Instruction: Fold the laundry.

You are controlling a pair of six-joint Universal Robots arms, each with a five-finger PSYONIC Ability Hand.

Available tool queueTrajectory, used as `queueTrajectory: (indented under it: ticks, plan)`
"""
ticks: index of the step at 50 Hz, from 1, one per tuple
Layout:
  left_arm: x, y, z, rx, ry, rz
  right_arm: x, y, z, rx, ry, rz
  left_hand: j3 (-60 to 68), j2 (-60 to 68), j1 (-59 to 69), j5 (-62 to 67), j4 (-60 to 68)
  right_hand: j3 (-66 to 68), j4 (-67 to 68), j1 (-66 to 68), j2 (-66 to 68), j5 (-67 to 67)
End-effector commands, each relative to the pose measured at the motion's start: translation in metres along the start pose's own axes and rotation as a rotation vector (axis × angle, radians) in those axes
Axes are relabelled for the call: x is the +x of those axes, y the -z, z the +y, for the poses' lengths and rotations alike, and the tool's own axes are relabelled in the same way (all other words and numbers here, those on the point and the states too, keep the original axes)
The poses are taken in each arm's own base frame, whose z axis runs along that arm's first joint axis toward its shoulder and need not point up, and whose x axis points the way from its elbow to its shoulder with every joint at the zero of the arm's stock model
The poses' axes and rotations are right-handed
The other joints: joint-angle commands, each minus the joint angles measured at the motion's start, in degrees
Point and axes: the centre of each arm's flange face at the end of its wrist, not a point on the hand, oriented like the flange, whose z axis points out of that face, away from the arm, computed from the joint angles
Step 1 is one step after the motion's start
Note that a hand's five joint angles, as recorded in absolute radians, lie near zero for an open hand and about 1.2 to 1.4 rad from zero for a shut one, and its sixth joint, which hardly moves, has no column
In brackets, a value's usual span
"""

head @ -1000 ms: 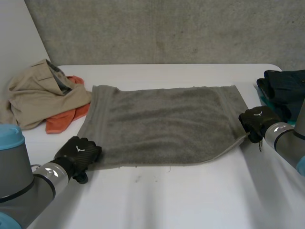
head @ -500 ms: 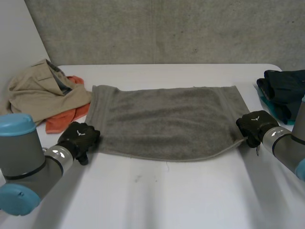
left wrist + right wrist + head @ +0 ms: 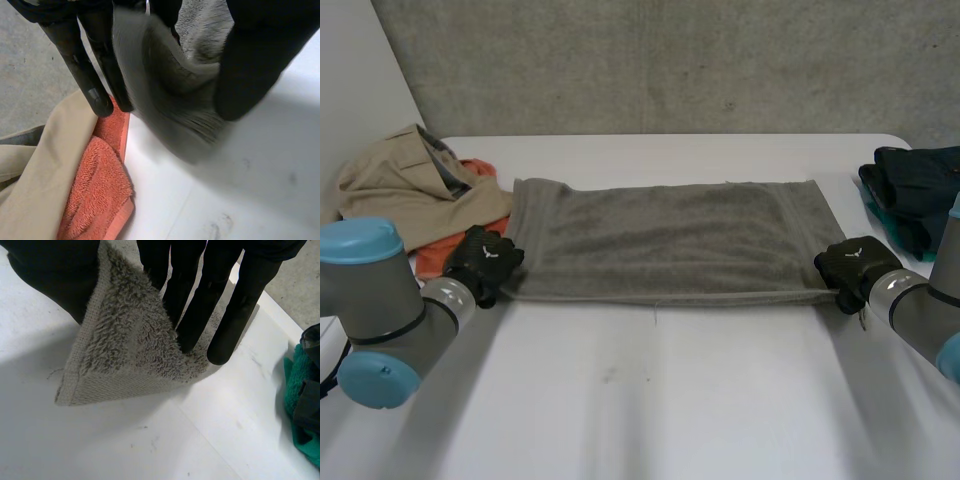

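With left hand [image 3: 483, 262] and right hand [image 3: 852, 264], pinching the two near corners of the grey towel [image 3: 670, 238] between thumb and fingers; spread flat across the white table [image 3: 660, 400]. Best lifted evenly, both corners carried together to the far edge.

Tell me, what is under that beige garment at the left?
An orange towel pokes out from under the beige garment; its rest, and anything else beneath, is covered.
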Motion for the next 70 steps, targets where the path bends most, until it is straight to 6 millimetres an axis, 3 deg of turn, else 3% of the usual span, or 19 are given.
queueTrajectory:
  ticks: [1,4,12,20,22,25,28,32,36,39,45,49,53,58,60,63,65,68,70]
  plan:
    - [0.002,0.005,-0.004,0.003,0.013,0.007,0.005,0.003,-0.003,-0.002,0.001,0.014,28.79,28.64,29.38,28.96,28.64,11.77,11.26,15.46,12.29,12.70]
    - [-0.006,0.022,-0.017,0.019,0.029,-0.006,0.005,0.006,-0.003,-0.014,0.004,0.011,28.79,28.64,29.38,28.96,28.64,11.77,11.26,15.46,12.29,12.70]
    - [-0.014,0.089,-0.035,-0.016,0.194,0.028,0.008,0.071,-0.025,-0.100,0.124,-0.052,28.79,28.64,29.38,28.96,28.64,11.77,11.26,15.46,12.29,12.70]
    - [0.013,0.170,-0.017,-0.356,0.277,0.299,-0.014,0.134,0.007,-0.364,0.323,-0.233,28.79,28.64,29.38,28.96,28.64,11.77,11.26,15.46,12.29,12.70]
    - [0.020,0.184,-0.015,-0.408,0.257,0.379,-0.011,0.137,0.015,-0.399,0.357,-0.245,28.79,28.64,29.38,28.96,28.64,11.77,11.26,15.46,12.29,12.70]
    - [0.021,0.185,-0.016,-0.389,0.226,0.393,-0.005,0.134,0.019,-0.399,0.391,-0.232,28.79,28.64,29.38,28.96,28.64,11.77,11.26,15.46,12.29,12.70]
    - [0.013,0.175,-0.020,-0.332,0.203,0.345,0.000,0.125,0.017,-0.362,0.391,-0.175,28.79,28.64,29.38,28.96,28.64,11.77,11.26,15.46,12.29,12.70]
    - [-0.007,0.147,-0.032,-0.201,0.170,0.216,0.011,0.103,0.013,-0.294,0.411,-0.081,28.79,28.64,29.38,28.96,28.64,11.77,11.26,15.46,12.29,12.70]
    - [-0.021,0.108,-0.039,-0.097,0.165,0.124,0.026,0.077,0.008,-0.228,0.412,0.012,28.79,28.64,29.38,28.96,28.64,11.77,11.26,15.46,12.29,12.70]
    - [-0.020,0.078,-0.052,-0.020,0.190,0.112,0.033,0.061,0.006,-0.197,0.397,0.053,28.79,28.64,29.38,28.96,28.64,11.77,11.26,15.46,12.29,12.70]
    - [-0.015,0.016,-0.057,0.016,0.229,0.107,0.039,0.014,-0.013,-0.073,0.373,0.119,28.79,28.64,29.38,28.96,28.64,11.77,11.26,15.46,12.29,12.70]
    - [-0.010,-0.011,-0.063,0.031,0.211,0.068,0.042,-0.014,-0.020,-0.028,0.378,0.147,28.79,28.64,29.38,28.96,28.64,11.77,11.26,15.46,12.29,12.70]
    - [-0.015,-0.035,-0.064,0.022,0.197,-0.026,0.041,-0.041,-0.023,0.001,0.387,0.154,28.79,28.64,29.38,28.96,28.64,11.77,11.26,15.46,12.29,12.70]
    - [-0.018,-0.049,-0.066,0.016,0.190,-0.091,0.039,-0.065,-0.028,0.043,0.399,0.172,28.79,28.64,29.38,28.96,28.64,11.77,11.26,15.46,12.29,12.70]
    - [-0.015,-0.051,-0.067,0.022,0.188,-0.087,0.040,-0.073,-0.027,0.057,0.400,0.189,28.79,28.64,29.38,28.96,28.64,-2.36,-2.87,1.33,-1.84,-1.43]
    - [-0.010,-0.052,-0.074,0.044,0.181,-0.086,0.042,-0.080,-0.033,0.103,0.396,0.240,0.64,0.49,1.23,0.82,0.49,-42.02,-42.53,-38.33,-41.50,-41.09]
    - [-0.008,-0.051,-0.079,0.061,0.176,-0.094,0.046,-0.082,-0.038,0.137,0.381,0.281,-9.33,-9.48,-8.74,-9.15,-9.48,-50.87,-51.39,-47.18,-50.36,-49.95]
    - [-0.003,-0.047,-0.085,0.072,0.172,-0.100,0.056,-0.083,-0.045,0.186,0.315,0.337,-41.08,-41.23,-40.50,-40.91,-41.24,-58.23,-58.74,-54.54,-57.71,-57.30]
    - [0.001,-0.045,-0.088,0.074,0.169,-0.095,0.058,-0.078,-0.048,0.197,0.281,0.337,-41.21,-41.36,-40.62,-41.04,-41.36,-58.23,-58.74,-54.54,-57.71,-57.30]
